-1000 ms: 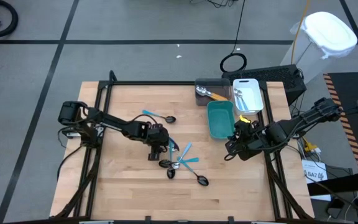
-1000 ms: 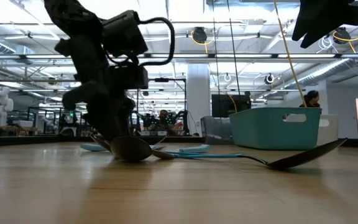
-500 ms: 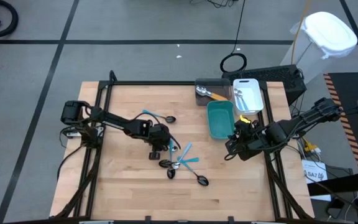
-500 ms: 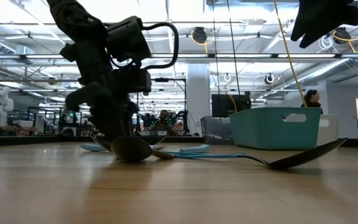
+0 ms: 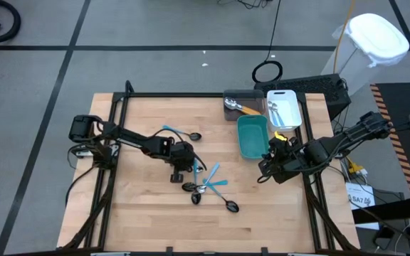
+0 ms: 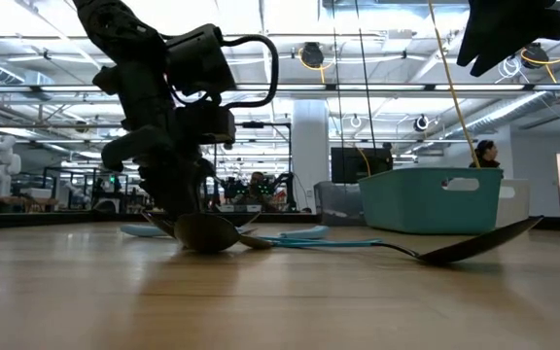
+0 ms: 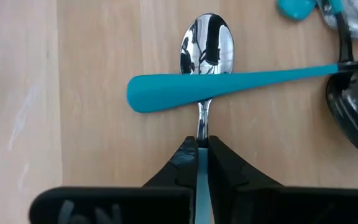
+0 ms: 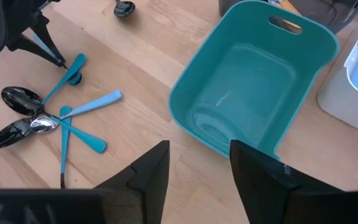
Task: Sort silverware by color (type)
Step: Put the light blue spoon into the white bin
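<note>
From above, a pale wooden table (image 5: 148, 206) stands on a grey floor with dark stripes, and three bins sit at its far right corner: a gray bin (image 5: 242, 105) with an orange-handled piece, a white bin (image 5: 284, 108) with a few light-blue pieces, and an empty teal bin (image 5: 252, 136). So the sorting is begun but, as I judge it, well short of half done; most of the silverware (image 5: 208, 188) lies in a loose pile near the table's middle, with one blue-handled spoon (image 5: 180, 133) apart toward the far side. The left gripper (image 5: 182, 168) is down at the pile's left edge; the right gripper (image 5: 275, 165) waits just beside the teal bin. In the low view, against a bright workshop with ceiling lights, the left arm stands over dark spoon bowls (image 6: 205, 233), and one dark spoon (image 6: 460, 245) lies with its bowl slanting up. The left wrist view shows the fingers (image 7: 219, 163) clenched on the blue handle of a silver-headed spoon (image 7: 206, 53), its long axis running straight away from the gripper, bowl outermost, with another blue handle (image 7: 229, 87) lying crosswise on its neck (it may drag). In the right wrist view the fingers (image 8: 149, 171) stand apart, holding nothing, above the teal bin's rim.
</note>
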Motion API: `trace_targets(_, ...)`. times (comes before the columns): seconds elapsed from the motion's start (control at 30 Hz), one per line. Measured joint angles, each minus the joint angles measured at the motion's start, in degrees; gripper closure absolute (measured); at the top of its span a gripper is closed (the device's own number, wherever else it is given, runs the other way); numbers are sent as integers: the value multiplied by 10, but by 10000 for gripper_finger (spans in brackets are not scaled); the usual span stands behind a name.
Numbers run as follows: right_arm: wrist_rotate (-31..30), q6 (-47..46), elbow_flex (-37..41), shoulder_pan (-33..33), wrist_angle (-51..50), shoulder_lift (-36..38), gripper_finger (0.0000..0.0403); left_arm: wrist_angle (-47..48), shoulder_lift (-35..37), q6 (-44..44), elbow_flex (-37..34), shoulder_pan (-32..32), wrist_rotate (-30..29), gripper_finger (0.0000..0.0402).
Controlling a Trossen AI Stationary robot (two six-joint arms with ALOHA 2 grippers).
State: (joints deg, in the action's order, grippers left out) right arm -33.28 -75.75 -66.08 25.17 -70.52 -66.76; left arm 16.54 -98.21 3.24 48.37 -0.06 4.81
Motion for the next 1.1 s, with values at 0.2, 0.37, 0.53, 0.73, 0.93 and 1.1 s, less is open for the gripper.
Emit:
trace_targets(0.2,-14,-3,0,0,1,0,239,47,29,-10,-3,1,-6,391)
trace_targets(0.37,-43,-19,0,0,3,0,239,95,43,-11,-3,0,-17,391)
trace_targets(0.53,-71,-20,0,0,6,0,239,120,51,-20,-1,0,-34,392)
trace_targets(0.73,-74,-21,0,0,22,0,238,149,55,-21,44,0,-48,392)
trace_targets(0.93,-76,-20,0,-1,28,0,239,153,54,-18,107,1,-78,392)
trace_targets(1.1,-76,-22,0,-1,30,0,239,150,55,-18,154,11,-96,392)
